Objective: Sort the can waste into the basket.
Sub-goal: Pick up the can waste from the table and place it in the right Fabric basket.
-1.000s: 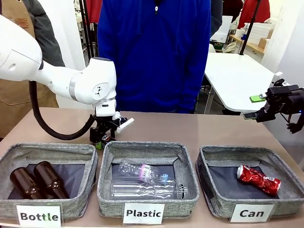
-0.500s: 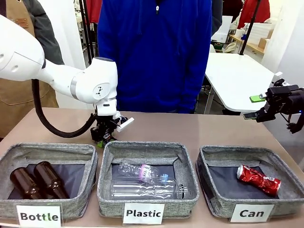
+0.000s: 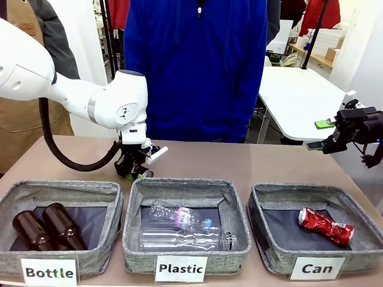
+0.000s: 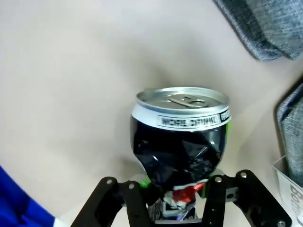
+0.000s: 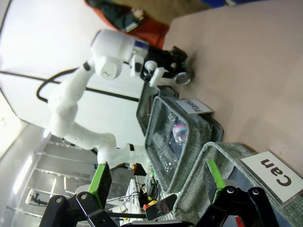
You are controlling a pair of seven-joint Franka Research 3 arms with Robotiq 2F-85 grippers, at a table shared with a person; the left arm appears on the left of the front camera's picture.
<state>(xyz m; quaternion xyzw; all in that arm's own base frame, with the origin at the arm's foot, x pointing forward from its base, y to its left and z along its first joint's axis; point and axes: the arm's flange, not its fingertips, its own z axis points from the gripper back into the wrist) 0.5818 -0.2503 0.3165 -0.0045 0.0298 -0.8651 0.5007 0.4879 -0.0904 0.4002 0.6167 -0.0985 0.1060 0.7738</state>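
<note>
- In the left wrist view we see the left gripper [image 4: 174, 201] clamped on the black can [image 4: 180, 137]: its green pads press the crumpled lower body from both sides.
- The can's long axis runs across the fingers, silver top sticking out to the side, over bare table [image 4: 71, 94].
- From the front, this gripper [image 3: 133, 168] sits low behind the gap between the Bottle basket [image 3: 60, 194] and the Plastic basket [image 3: 182, 190]; we cannot tell whether the can has left the table.
- The Can basket [image 3: 281, 254] lies well apart on the robot's right, past the Plastic basket, so we judge the coming move a lift and a carry across the middle.
- The right gripper [image 3: 344, 128] hangs high behind that basket, jaws apart and empty [image 5: 156, 187]; it is the nearer arm to the goal, but the left one has the can.
- Count of cans: two, the black one in the grip and a red can [image 3: 325, 226] already lying in the Can basket.
- Baskets: three, with one card each.
- Brown bottles [image 3: 45, 227]: two in the Bottle basket.
- Clear bottles [image 3: 185, 230]: two, as far as we can tell, in the Plastic basket.
- At least two people stand across the table.
</note>
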